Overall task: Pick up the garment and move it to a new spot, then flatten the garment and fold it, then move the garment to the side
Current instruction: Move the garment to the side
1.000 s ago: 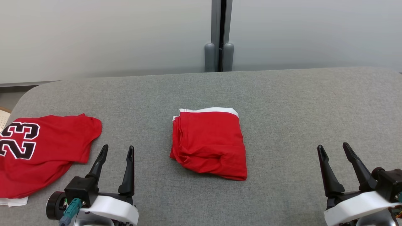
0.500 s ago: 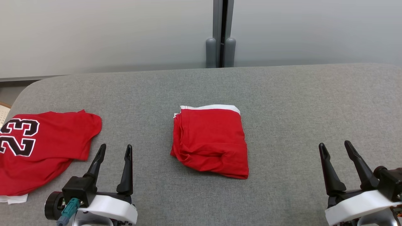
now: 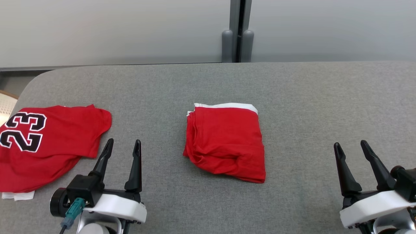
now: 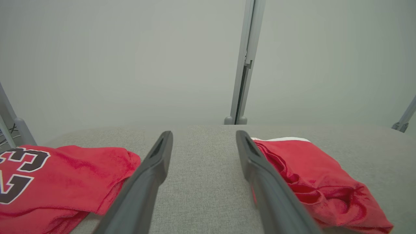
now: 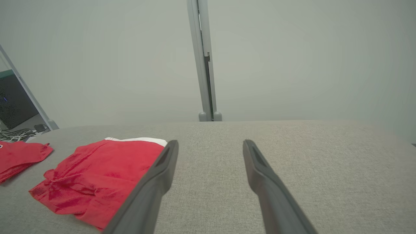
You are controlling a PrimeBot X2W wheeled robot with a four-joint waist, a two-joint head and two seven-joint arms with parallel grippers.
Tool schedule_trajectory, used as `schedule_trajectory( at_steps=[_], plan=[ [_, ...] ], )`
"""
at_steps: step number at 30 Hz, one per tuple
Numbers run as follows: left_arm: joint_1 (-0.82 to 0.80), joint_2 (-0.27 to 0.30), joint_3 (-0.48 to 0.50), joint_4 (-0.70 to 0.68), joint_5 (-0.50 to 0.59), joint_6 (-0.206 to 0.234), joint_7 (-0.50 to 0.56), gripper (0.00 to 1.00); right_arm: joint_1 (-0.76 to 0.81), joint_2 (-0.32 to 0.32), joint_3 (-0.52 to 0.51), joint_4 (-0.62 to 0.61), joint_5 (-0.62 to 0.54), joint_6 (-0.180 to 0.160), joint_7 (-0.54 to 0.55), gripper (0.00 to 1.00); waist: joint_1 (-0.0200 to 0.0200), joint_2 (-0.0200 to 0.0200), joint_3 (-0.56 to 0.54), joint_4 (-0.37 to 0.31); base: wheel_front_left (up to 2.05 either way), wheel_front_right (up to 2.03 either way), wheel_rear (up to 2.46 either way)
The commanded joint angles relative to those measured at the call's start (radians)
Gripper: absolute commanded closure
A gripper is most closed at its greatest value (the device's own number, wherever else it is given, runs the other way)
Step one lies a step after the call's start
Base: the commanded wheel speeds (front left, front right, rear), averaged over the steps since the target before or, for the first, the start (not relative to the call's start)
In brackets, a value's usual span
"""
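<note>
A folded red garment with a white band [image 3: 226, 140] lies in the middle of the grey padded table [image 3: 308, 97]; it also appears as the folded garment [image 4: 308, 175] and the folded garment [image 5: 100, 175] in the wrist views. My left gripper [image 3: 123, 145] stands open at the lower left, clear of the cloth, nothing between its fingers [image 4: 156, 162]. My right gripper [image 3: 351, 147] stands open at the lower right, well apart from the garment, fingers [image 5: 256, 162] empty.
A second red jersey with a black "23" [image 3: 42, 143] lies loosely at the table's left edge, just left of my left gripper; the same jersey [image 4: 55, 175] shows in the left wrist view. A pale partition wall with a grey post [image 3: 239, 29] stands behind the table.
The whole head view has shifted right and slightly upward, so the camera moved. Both garments and both open grippers keep their places relative to each other.
</note>
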Motion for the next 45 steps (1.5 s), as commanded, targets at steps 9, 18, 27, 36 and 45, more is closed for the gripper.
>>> schedule_trajectory(
  at_steps=[9, 18, 27, 36, 45],
  plan=[
    [-0.112, -0.040, -0.024, 0.001, -0.002, -0.022, -0.025, 0.00, -0.151, -0.033, 0.073, 0.180, 0.022, 0.000, 0.030, 0.00, 0.0000, 0.0000, 0.119, 0.140, 0.00, 0.00, 0.00],
    [-0.151, -0.072, -0.013, 0.037, -0.001, -0.035, -0.039, 0.00, -0.280, -0.007, 0.166, 0.506, 0.077, 0.000, 0.074, 0.00, 0.0000, 0.0000, 0.167, 0.227, 0.00, 0.00, 0.00],
    [-0.140, -0.089, 0.022, 0.002, 0.033, -0.049, -0.039, 0.00, -0.303, -0.034, 0.225, 0.540, 0.135, -0.001, 0.115, 1.00, 0.0000, 0.0000, 0.169, 0.191, 0.00, 0.00, 0.00],
    [-0.137, -0.079, 0.027, -0.038, 0.072, -0.063, -0.038, 0.00, -0.308, -0.143, 0.298, 0.387, 0.044, -0.001, 0.142, 1.00, 0.0000, 0.0000, 0.179, 0.025, 0.00, 0.00, 0.00],
    [-0.170, -0.074, -0.013, -0.047, 0.089, -0.084, -0.036, 0.00, -0.299, -0.235, 0.299, 0.327, 0.041, -0.001, 0.173, 1.00, 0.0000, 0.0000, 0.213, -0.125, 0.00, 0.00, 0.00]
  ],
)
